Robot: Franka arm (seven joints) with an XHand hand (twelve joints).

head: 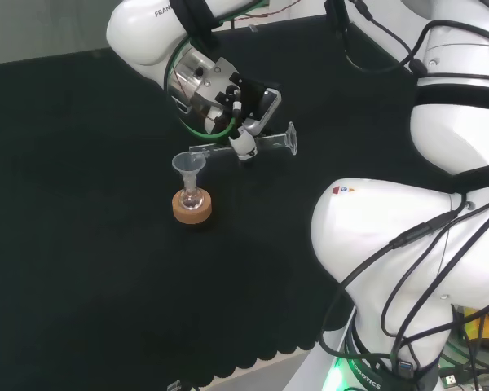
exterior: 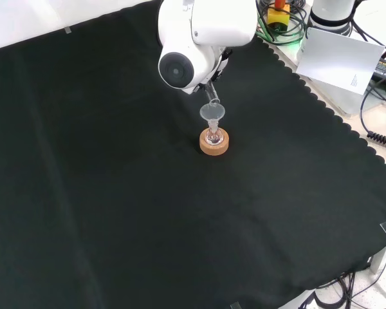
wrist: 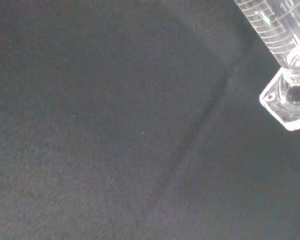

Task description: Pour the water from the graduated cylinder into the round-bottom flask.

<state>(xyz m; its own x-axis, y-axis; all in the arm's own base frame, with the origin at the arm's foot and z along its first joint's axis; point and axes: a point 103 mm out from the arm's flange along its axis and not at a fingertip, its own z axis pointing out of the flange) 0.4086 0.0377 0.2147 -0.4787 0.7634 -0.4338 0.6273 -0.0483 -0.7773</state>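
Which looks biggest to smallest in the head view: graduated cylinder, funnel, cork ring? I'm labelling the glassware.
1. graduated cylinder, longest, lying nearly level in the hand.
2. and 3. cork ring and funnel: look alike.

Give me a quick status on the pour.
Hand shut on graduated cylinder, tipped near level. Its mouth over the funnel in the round-bottom flask on the cork ring. Nothing in the way.

In the front view, black cloth (exterior: 116, 212) lay bare all around. Only the flask (exterior: 213, 138) with its funnel (exterior: 212, 114) on the cork ring (exterior: 215, 145) stood in the way.
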